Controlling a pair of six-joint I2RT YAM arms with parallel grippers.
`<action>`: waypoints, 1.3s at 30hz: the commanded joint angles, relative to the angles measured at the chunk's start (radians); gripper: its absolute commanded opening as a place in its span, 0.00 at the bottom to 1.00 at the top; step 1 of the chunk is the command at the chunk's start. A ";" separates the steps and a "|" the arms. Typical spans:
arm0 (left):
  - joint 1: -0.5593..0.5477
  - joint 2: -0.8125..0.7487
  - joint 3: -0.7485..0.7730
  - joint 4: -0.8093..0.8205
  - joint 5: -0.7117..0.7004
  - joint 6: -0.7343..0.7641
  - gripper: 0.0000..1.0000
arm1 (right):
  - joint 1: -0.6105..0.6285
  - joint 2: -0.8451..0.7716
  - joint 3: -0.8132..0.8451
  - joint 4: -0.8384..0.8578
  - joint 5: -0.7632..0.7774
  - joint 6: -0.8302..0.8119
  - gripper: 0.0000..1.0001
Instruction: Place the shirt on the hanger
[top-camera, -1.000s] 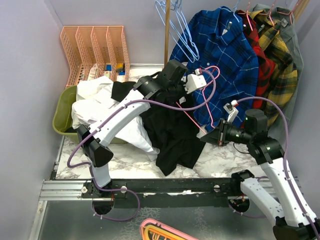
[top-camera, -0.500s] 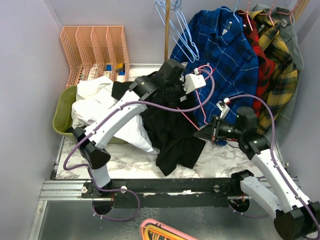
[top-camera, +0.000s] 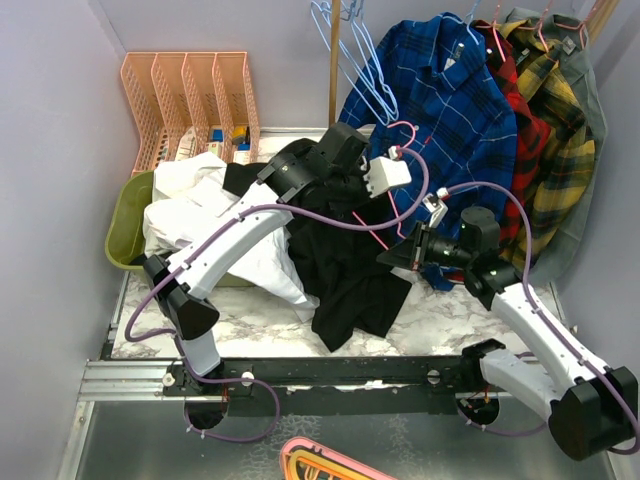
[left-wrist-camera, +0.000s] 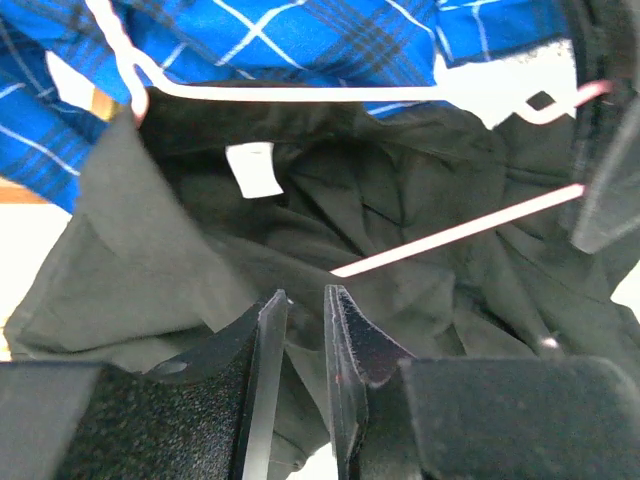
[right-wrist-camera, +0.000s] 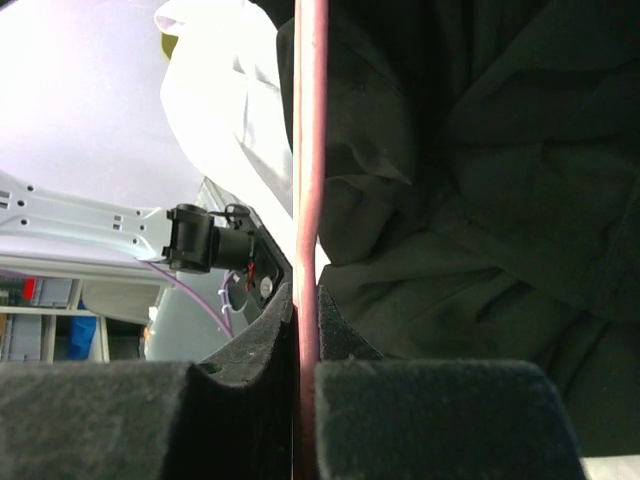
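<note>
The black shirt (top-camera: 345, 270) lies bunched on the table, its top lifted under my left gripper (top-camera: 345, 188). In the left wrist view the left gripper (left-wrist-camera: 303, 295) is nearly closed with black shirt (left-wrist-camera: 200, 250) fabric between its fingers; the collar opening and a white label show beyond. The pink hanger (top-camera: 378, 228) runs from its hook near the blue plaid shirt down to my right gripper (top-camera: 393, 258). Its wires (left-wrist-camera: 450, 232) cross the shirt opening. My right gripper (right-wrist-camera: 305, 295) is shut on the hanger wire (right-wrist-camera: 308, 150), beside the shirt (right-wrist-camera: 480, 150).
A white garment (top-camera: 195, 205) lies over a green bin (top-camera: 122, 238) at the left. An orange rack (top-camera: 190, 95) stands at the back left. The blue plaid shirt (top-camera: 450, 110), red and yellow plaid shirts (top-camera: 555, 130) and light blue hangers (top-camera: 352, 55) hang at the back.
My right gripper has moved left and slightly up with the hanger, bringing it closer to the shirt. The left gripper has stayed almost in place on the shirt.
</note>
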 joint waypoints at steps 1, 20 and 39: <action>-0.011 -0.072 -0.039 -0.042 0.121 0.016 0.26 | 0.003 0.024 -0.055 0.203 0.044 0.039 0.01; 0.427 0.069 0.198 -0.024 0.997 0.090 0.95 | 0.012 0.161 -0.241 0.443 0.062 -0.094 0.01; 0.454 0.346 0.308 -0.019 0.928 0.465 0.64 | 0.023 0.262 -0.257 0.471 0.086 -0.176 0.01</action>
